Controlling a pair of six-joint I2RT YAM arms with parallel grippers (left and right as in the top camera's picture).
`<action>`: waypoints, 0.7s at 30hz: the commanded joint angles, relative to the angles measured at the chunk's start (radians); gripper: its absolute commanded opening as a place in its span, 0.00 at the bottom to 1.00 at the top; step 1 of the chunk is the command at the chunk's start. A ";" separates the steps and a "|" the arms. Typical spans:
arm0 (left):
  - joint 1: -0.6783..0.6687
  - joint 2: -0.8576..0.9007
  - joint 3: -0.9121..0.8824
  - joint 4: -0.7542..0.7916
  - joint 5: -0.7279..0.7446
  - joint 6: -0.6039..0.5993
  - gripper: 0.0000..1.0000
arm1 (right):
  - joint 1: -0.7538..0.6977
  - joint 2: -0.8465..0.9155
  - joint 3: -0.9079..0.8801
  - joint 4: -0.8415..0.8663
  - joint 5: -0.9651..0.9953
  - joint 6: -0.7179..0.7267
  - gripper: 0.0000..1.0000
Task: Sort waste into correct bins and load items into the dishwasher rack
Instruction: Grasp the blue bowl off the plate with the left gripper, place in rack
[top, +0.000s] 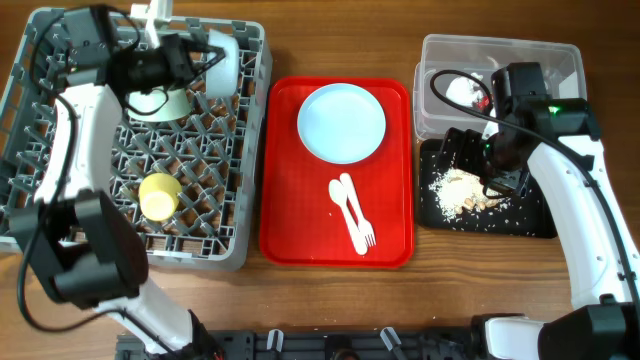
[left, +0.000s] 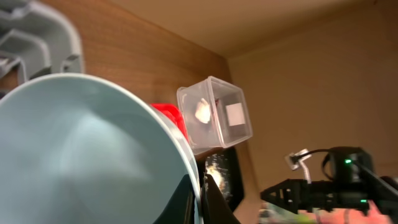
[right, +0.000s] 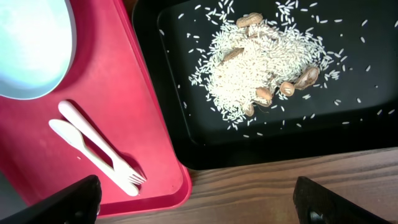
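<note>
Overhead: left end effector grips small pale blue bowl tipped on its side.

On the red tray, centre frame, the left and right strips lie bare: plate above, spoon and fork below. The right arm overhangs the black tray at right.

Both arms reach over the worktop.
Left tool at 11 o'clock, clamped on a bowl; right tool at 3 o'clock, fingers spread wide.
</note>
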 joint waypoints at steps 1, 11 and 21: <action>0.051 0.098 0.011 0.000 0.140 -0.017 0.04 | -0.002 -0.015 0.009 0.001 -0.012 -0.007 0.99; 0.195 0.166 0.011 -0.006 0.156 -0.020 0.77 | -0.002 -0.015 0.009 -0.002 -0.012 -0.006 1.00; 0.284 -0.045 0.011 -0.052 0.101 -0.020 1.00 | -0.002 -0.015 0.009 -0.002 -0.011 -0.007 1.00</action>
